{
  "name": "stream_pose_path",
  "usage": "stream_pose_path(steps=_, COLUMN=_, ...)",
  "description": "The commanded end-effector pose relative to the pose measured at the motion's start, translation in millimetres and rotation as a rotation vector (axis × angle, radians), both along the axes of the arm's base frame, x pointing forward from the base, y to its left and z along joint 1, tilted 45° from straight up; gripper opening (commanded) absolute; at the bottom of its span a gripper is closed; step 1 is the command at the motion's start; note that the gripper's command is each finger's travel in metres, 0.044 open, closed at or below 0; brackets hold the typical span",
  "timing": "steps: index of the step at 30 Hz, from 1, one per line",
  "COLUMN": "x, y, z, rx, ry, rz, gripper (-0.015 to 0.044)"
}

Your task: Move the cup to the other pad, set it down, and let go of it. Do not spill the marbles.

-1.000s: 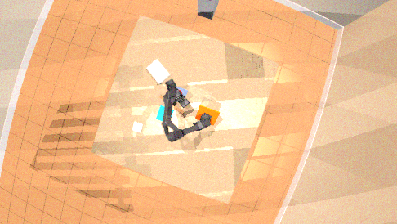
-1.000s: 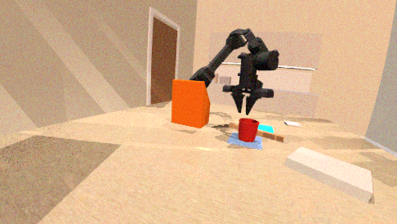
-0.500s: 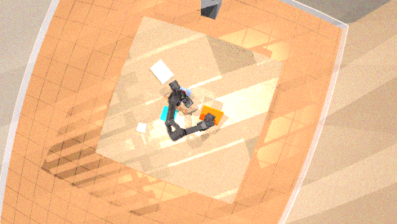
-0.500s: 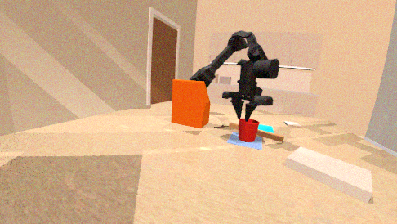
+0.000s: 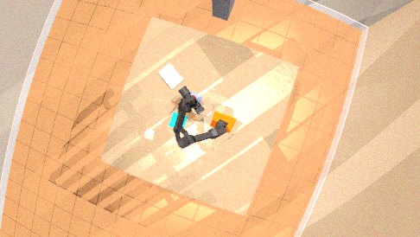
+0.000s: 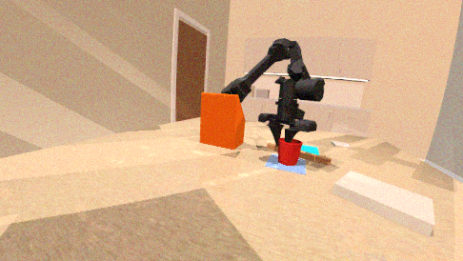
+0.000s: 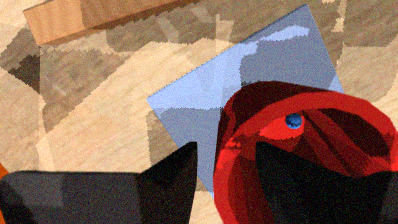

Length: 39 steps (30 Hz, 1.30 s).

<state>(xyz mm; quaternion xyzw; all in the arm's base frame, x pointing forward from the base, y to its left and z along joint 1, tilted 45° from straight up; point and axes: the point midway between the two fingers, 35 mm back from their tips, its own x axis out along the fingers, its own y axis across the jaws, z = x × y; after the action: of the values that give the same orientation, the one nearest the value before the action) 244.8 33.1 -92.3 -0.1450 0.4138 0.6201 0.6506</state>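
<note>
The fingers are partly spread, not pinching anything; one is inside the red cup [image 7: 305, 150], one outside its wall. The cup stands on the blue pad [image 7: 240, 90], a blue marble [image 7: 293, 120] inside. A wooden stick [image 7: 95, 17] lies near the pad on the worktop [image 6: 143, 200]

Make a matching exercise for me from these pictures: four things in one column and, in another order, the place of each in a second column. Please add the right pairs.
Things
1. red plastic cup
2. small blue marble
3. tall orange block
4. long wooden bar

Places
a. inside the cup
b. lying flat, off the pad
c. standing on the pale blue square pad
d. standing left of the cup in the exterior view

Pairs: 1-c, 2-a, 3-d, 4-b
</note>
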Motion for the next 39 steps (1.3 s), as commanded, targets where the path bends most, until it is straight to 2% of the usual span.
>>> stream_pose_path(steps=1, x=-3.9, y=6.0, z=-5.0, rx=0.007, ry=0.012, rz=0.001, gripper=0.0148)
stream_pose_path(steps=9, x=-3.9, y=6.2, z=-5.2, rx=0.007, ry=0.012, rz=0.001, gripper=0.0148)
stream_pose_path(steps=12, x=-3.1, y=4.7, z=-4.2, rx=0.003, ry=0.007, rz=0.003, gripper=0.0069)
stream_pose_path(steps=22, x=-3.1, y=4.7, z=-4.2, rx=0.003, ry=0.007, rz=0.003, gripper=0.0002)
stream_pose_path(steps=39, x=1.7, y=-26.0, z=26.2, rx=0.004, ry=0.012, rz=0.001, gripper=0.0)
